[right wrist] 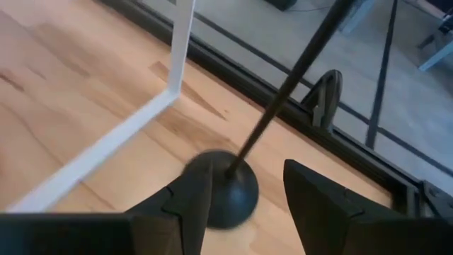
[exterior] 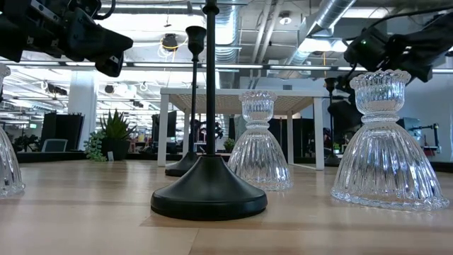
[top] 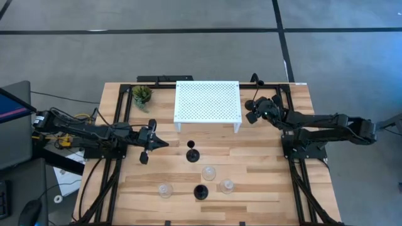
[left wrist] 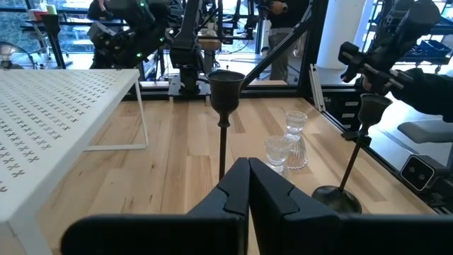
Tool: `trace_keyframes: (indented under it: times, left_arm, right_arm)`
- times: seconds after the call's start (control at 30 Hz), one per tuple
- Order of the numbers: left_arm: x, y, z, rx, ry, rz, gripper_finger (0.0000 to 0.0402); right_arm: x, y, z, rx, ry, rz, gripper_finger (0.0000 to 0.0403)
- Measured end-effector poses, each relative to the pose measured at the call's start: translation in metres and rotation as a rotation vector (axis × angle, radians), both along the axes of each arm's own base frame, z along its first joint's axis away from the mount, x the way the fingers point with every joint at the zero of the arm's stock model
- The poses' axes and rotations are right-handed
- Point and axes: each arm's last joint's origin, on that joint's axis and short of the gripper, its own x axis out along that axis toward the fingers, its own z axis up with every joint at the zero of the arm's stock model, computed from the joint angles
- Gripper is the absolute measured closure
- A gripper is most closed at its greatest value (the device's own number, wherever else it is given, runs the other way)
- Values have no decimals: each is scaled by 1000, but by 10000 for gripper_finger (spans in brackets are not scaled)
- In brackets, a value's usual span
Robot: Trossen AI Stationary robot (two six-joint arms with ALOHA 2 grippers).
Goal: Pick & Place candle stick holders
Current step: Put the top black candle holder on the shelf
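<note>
Three black candle stick holders show in the high view: one mid-table, one nearer the front, one by the rack's far right corner. Three clear glass ones stand on their flared bases around the front pair. My right gripper is open and slants down at the far holder; its fingers stand on either side of the round base and thin stem, short of both. My left gripper is shut, level and empty, left of the mid-table holder.
The white perforated rack stands at the table's far middle, with one leg close to the far holder. A small green plant sits at the far left. The table's far edge and black frame run just beyond that holder.
</note>
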Motion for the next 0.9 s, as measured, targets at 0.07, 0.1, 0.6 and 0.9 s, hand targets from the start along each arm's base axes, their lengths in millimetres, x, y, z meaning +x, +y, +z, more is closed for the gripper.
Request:
trace_keyframes:
  times: [0.07,0.1,0.6,0.9]
  left_arm:
    - [0,0,0,0,0,0,398]
    - [0,0,0,0,0,0,398]
    - [0,0,0,0,0,0,398]
    - [0,0,0,0,0,0,398]
  right_arm:
    - [0,-5,0,6,-16,12,238]
    - [0,-8,0,2,-19,4,238]
    - [0,-40,-10,-15,-62,-57,240]
    - [2,-42,-21,16,-13,-64,341]
